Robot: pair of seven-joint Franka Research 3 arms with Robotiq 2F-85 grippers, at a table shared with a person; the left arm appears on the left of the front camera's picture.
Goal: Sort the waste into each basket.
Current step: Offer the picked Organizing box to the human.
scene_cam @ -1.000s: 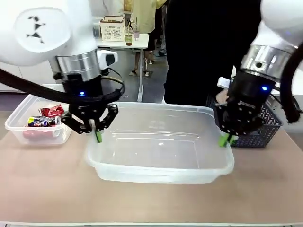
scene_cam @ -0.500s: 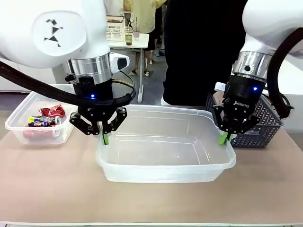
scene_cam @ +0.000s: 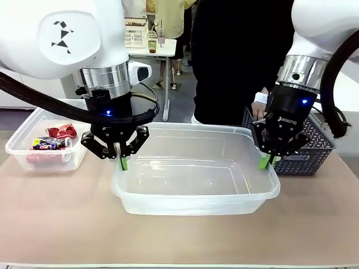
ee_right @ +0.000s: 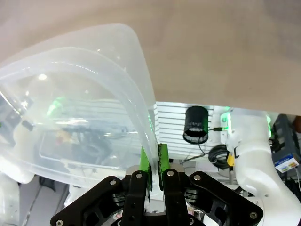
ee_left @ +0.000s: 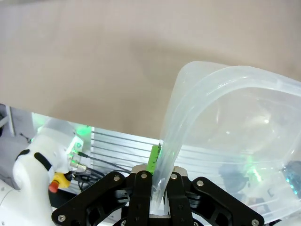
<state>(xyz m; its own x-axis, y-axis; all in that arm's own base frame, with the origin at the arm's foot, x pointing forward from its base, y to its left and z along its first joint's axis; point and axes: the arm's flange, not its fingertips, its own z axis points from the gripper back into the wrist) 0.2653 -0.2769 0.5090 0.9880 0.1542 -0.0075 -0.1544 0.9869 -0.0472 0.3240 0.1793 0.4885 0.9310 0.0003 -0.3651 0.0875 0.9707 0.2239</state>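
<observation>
Clear, colourless plastic, the large rectangular tub (scene_cam: 196,203) with rounded corners spans the gap between the two claws. The left gripper (scene_cam: 123,163) is clamped on the rolled rim at one short end, and the right gripper (scene_cam: 265,163) is clamped on the rim at the opposite end. Outward of the left gripper sits a smaller clear plastic tub (scene_cam: 20,134) holding a crumpled red wrapper and a colourful drink can, while just behind the right gripper a dark blue-grey lattice-sided basket (scene_cam: 315,150) stands on the beige table (scene_cam: 56,224).
</observation>
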